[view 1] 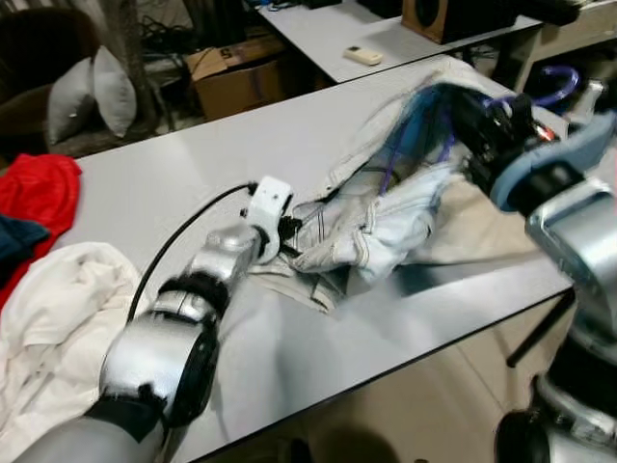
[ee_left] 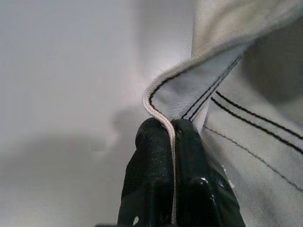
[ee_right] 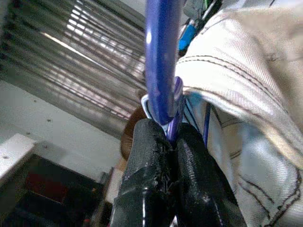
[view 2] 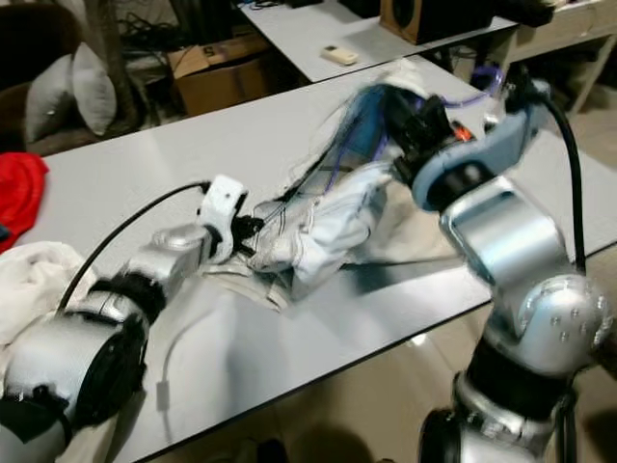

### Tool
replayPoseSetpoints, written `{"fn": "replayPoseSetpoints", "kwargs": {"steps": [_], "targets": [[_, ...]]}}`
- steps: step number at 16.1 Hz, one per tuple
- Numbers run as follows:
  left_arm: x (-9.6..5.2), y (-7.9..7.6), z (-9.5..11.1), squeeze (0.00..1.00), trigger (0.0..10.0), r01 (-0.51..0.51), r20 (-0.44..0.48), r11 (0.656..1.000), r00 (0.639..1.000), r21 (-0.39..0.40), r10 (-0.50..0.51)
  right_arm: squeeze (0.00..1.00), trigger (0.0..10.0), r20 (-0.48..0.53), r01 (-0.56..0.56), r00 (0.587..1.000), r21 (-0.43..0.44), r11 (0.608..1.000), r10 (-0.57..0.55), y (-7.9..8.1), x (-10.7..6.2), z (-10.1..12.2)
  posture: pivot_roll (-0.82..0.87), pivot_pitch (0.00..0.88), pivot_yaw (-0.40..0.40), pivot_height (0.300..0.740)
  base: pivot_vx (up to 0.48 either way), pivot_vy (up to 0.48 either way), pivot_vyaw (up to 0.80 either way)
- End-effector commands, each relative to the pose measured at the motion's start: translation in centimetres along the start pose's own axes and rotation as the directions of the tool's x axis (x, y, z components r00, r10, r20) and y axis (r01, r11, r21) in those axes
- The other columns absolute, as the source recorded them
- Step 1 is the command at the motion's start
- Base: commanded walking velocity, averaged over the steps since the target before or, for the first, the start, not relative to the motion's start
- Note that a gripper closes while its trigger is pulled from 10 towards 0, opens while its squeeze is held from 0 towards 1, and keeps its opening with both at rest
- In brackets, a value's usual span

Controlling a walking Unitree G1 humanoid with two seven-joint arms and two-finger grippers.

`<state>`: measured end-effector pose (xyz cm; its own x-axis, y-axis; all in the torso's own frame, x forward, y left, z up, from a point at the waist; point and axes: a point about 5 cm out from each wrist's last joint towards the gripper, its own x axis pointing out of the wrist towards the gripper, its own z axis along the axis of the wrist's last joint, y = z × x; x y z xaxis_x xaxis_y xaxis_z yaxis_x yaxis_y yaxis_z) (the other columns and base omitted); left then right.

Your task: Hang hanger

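Note:
A pale garment (view 1: 386,227) with dark stitching lies crumpled on the grey table (view 1: 183,164). My left gripper (view 1: 292,230) rests low at its near edge. The left wrist view shows that gripper (ee_left: 170,130) shut on the garment's corded hem (ee_left: 189,92). A blue-purple hanger (view 1: 413,130) sits partly inside the garment's far end, and its hook (view 1: 559,89) sticks out past my right arm. My right gripper (view 2: 416,108) is raised above the table. In the right wrist view it (ee_right: 171,130) is shut on the hanger's bar (ee_right: 162,56), with the garment (ee_right: 246,90) draped beside it.
A white cloth (view 1: 58,309) and a red cloth (view 1: 39,188) lie at the table's left end. Behind the table stand a cardboard box (view 1: 236,77), two grey pillows (view 1: 92,92) and a second table with a remote (view 1: 364,55). The table's front edge is close to me.

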<state>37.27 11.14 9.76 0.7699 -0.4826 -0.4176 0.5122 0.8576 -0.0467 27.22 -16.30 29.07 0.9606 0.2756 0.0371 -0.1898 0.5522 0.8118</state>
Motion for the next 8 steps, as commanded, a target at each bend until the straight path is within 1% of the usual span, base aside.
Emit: {"fn": "replayPoseSetpoints", "kwargs": {"steps": [1,2,3,4,5,6,7,8], "targets": [[-0.9,1.1,-3.0,0.0,3.3,-0.013,-0.087,0.999,0.996,-0.034,0.01,0.0,10.0,0.058,-0.113,0.992,-0.012,0.994,0.113,2.1,-0.5,1.3,-0.13,0.0,0.087,0.74,0.0,0.0,0.0],[-1.1,0.9,-3.2,0.0,10.0,0.021,-0.049,0.997,0.998,-0.068,-0.024,0.0,10.0,0.039,-0.1,0.994,-0.043,0.994,0.101,1.9,0.0,1.4,-0.13,0.0,0.08,0.74,0.0,0.0,0.0],[-1.3,1.0,-3.1,0.07,10.0,0.063,0.014,0.989,0.998,-0.135,-0.062,0.0,10.0,0.022,-0.093,0.995,-0.085,0.992,0.095,1.7,0.4,1.3,-0.13,0.0,0.078,0.74,0.0,0.0,0.0],[-1.4,1.0,-2.8,1.0,10.0,0.086,0.051,0.981,0.996,-0.175,-0.078,0.0,10.0,0.017,-0.089,0.996,-0.102,0.991,0.092,1.6,0.6,1.2,-0.13,0.0,0.073,0.74,0.0,0.0,0.0],[-2.1,1.2,-2.1,1.0,10.0,0.167,0.161,0.957,0.978,-0.239,-0.131,0.0,10.0,-0.007,-0.07,0.998,-0.134,0.989,0.069,1.0,1.2,1.0,-0.11,0.0,0.057,0.74,0.0,0.0,0.0],[-2.2,1.2,-2.0,1.0,10.0,0.181,0.178,0.953,0.974,-0.244,-0.14,0.0,10.0,-0.012,-0.067,0.998,-0.137,0.988,0.066,0.9,1.3,0.9,-0.11,0.0,0.054,0.74,0.0,0.0,0.0],[-2.8,1.2,-1.9,1.0,10.0,0.202,0.204,0.953,0.966,-0.226,-0.156,0.0,10.0,-0.037,-0.057,0.998,-0.18,0.982,0.051,0.6,1.6,0.5,-0.09,0.0,0.038,0.74,0.0,0.0,0.0],[-3.4,1.0,-1.8,1.0,10.0,0.212,0.23,0.961,0.958,-0.175,-0.17,0.0,10.0,-0.062,-0.06,0.997,-0.198,0.978,0.048,0.5,1.9,0.0,-0.09,0.0,0.029,0.74,0.0,0.0,0.0]]}}
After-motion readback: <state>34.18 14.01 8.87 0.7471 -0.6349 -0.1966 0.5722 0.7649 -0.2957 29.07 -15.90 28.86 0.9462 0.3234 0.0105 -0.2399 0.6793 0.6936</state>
